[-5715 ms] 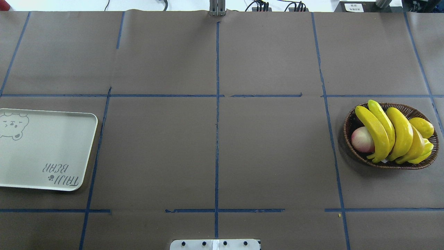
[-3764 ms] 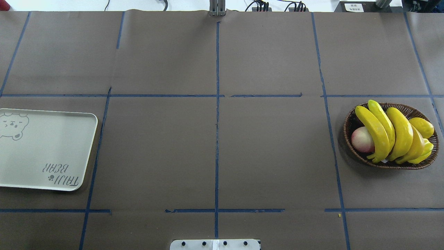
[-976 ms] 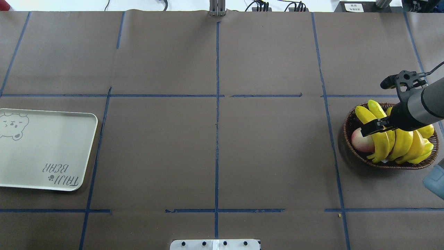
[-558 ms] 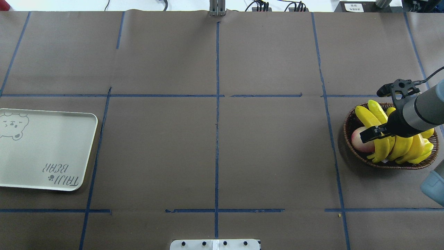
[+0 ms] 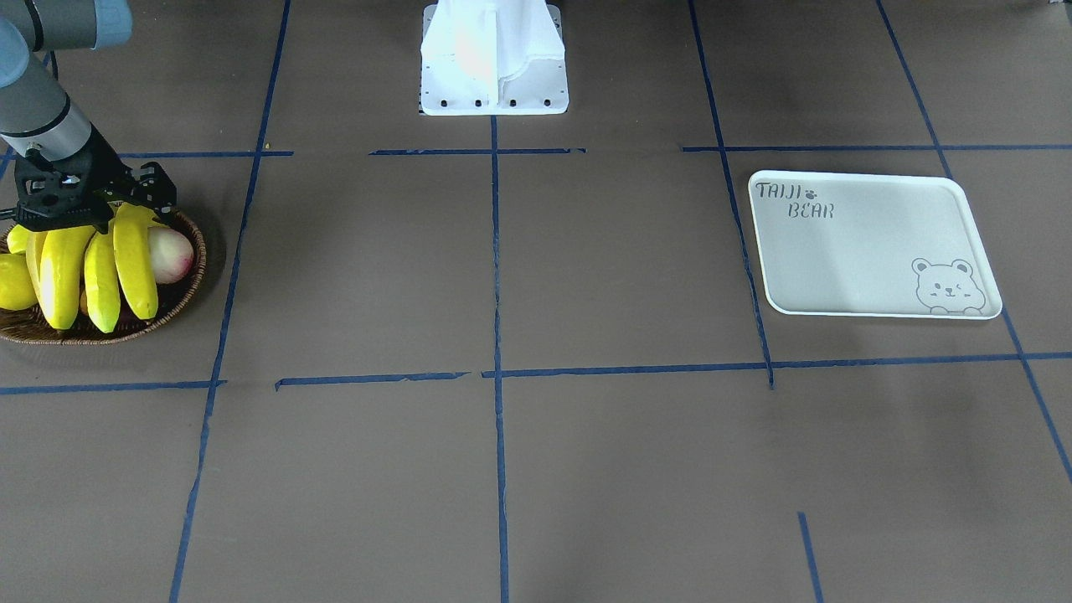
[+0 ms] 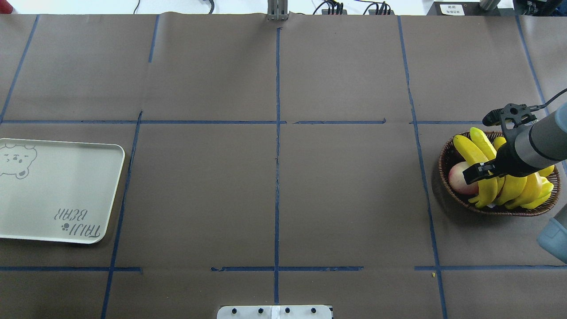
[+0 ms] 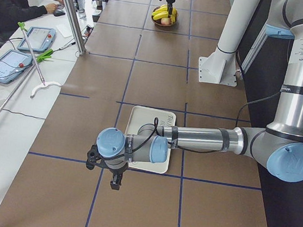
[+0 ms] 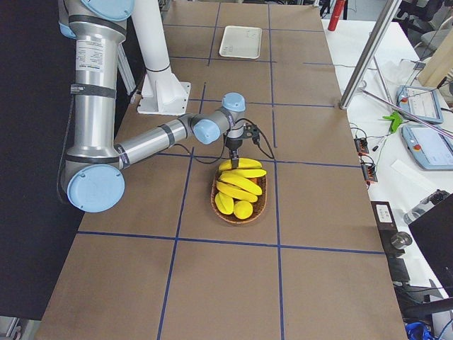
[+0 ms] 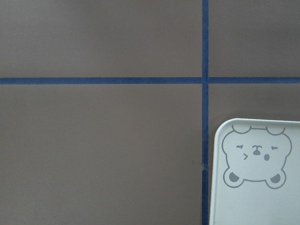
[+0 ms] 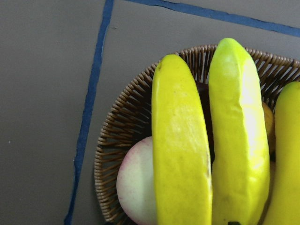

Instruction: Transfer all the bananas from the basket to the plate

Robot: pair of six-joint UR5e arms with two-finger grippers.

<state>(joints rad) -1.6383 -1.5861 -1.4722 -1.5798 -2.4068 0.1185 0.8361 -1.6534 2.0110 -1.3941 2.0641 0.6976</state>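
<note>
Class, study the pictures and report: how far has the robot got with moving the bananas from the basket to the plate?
Done: nothing yet; the plate lies bare. In hand: the right gripper hangs low over the bananas in the basket, though whether it grips one cannot be told. Left: all the bananas have to cross to the plate.

Whether the right pincer (image 6: 479, 171) grips the bananas (image 6: 514, 188) is hidden; the left pincer (image 7: 115, 182) is open and empty.
</note>
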